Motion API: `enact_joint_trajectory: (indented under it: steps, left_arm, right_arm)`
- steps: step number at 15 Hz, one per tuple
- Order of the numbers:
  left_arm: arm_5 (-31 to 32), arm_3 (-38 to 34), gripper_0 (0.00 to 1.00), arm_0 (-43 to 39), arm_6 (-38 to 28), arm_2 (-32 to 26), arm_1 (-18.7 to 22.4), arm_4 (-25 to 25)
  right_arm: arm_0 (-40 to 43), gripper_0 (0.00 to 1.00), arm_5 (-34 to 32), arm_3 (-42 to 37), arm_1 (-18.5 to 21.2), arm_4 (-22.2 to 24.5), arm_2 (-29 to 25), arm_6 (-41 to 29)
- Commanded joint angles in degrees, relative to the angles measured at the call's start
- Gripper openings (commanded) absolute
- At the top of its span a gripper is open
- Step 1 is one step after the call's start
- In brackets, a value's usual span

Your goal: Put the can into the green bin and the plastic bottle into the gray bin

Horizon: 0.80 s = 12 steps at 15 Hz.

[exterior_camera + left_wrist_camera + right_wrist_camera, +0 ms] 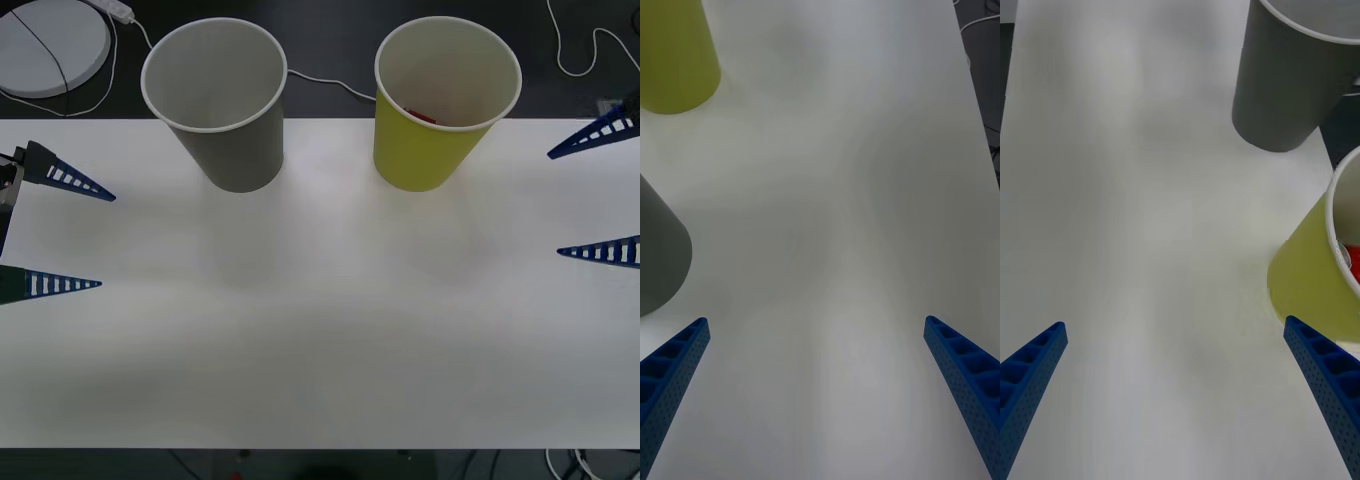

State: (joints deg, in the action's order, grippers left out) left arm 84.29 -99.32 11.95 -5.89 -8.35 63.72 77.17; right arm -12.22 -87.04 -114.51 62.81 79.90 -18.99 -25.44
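**Can in the green bin, both grippers wide open, no bottle on the desk**

The green bin (440, 110), a yellow-green paper cup, stands upright at the back of the white desk (320, 330), on the robot's right half. Inside it a bit of red and a silver edge show low against the wall: I take that for the can (1352, 262), already dropped in and mostly hidden. The gray bin (218, 100), a same-sized gray paper cup, stands upright beside it to the left, the two apart and not touching; its inside looks pale with nothing visible in it.

The left gripper (68, 232) sits at the left edge of the desk, blue ribbed fingers spread well apart, holding nothing. The right gripper (598, 190) is moving at the right edge, fingers likewise spread and holding nothing, near the green bin but clear of it.

No plastic bottle lies on the desk surface, so the bottle half of the task can't be judged.

Handling, as a guess: the can is small, light, stiff-walled and smooth, so it may slip; best squeezed across its middle. Fishing it out of a tall cup would be awkward. Both cups are light paper, easy to tip or crush with a sideways nudge; the rim is the stiffest part.

A white round disc (45, 45) and cables lie on the dark surface behind the desk.
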Motion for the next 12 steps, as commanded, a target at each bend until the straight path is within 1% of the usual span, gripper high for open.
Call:
enact_joint_trajectory:
  steps: [1,4,6,8,12]
  left_arm:
    - [0.00,0.00,1.00,0.00,0.00,0.00,0.00,0.00]
    - [0.00,0.00,1.00,0.00,0.00,0.00,0.00,0.00]
    - [0.00,0.00,1.00,0.00,0.00,0.00,0.00,0.00]
    - [0.00,0.00,1.00,0.00,0.00,0.00,0.00,0.00]
    - [0.00,0.00,1.00,0.00,0.00,0.00,0.00,0.00]
  right_arm:
    - [5.01,1.00,2.13,-2.03,-1.46,1.75,-1.49,0.91]
    - [8.61,1.00,2.31,-1.24,-3.48,1.75,-2.54,3.11]
    - [9.49,1.00,2.31,0.34,-5.06,1.75,-2.72,6.89]
    - [9.58,1.00,2.31,2.27,-5.50,1.67,-2.37,9.88]
    - [10.99,1.00,2.13,2.71,-7.61,1.58,-1.66,11.55]
